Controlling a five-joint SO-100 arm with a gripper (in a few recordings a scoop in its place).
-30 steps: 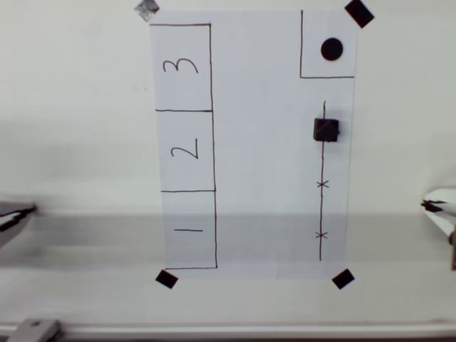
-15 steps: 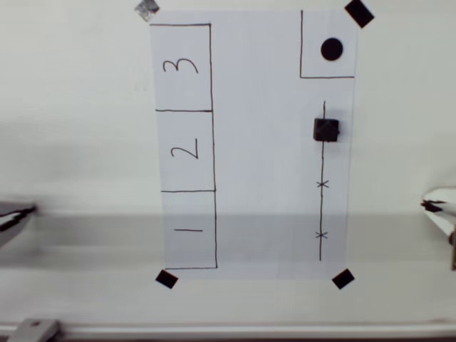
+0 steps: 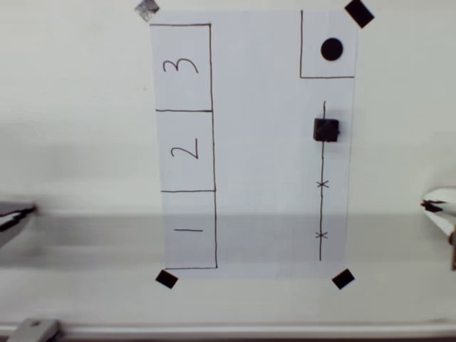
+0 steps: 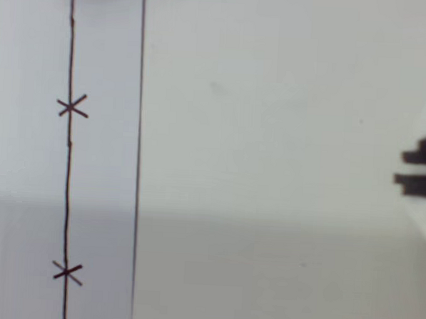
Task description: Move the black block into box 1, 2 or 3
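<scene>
Block: the small matte black cube (image 3: 326, 130) sits on the white paper sheet (image 3: 263, 142), near the sheet's right edge in the overhead view, on top of a pen-drawn vertical line (image 3: 322, 214).
Line marks: two small pen crosses lie on that line below the cube; the wrist view shows both, (image 4: 72, 107) and (image 4: 67, 272), just inside the sheet's edge.
Box 1: the pen-drawn rectangular outline marked "1" (image 3: 189, 229) is at the sheet's lower left corner, well apart from the cube.
Other outlines: the outline marked "2" (image 3: 185, 150) is directly above it, and the outline marked "3" (image 3: 182, 67) fills the upper left corner.
Dot: a round black dot (image 3: 331, 49) lies inside a drawn corner frame at the sheet's upper right corner, above the cube.
Tape: flat black tape squares pin the lower corners (image 3: 166, 278) (image 3: 343, 278).
Gripper: a pale part with a dark tip (image 3: 436, 205) shows at the overhead view's right edge, off the sheet; open or closed, I cannot tell.
Desk: a pale, plain surface (image 3: 71, 142) carries the sheet.
</scene>
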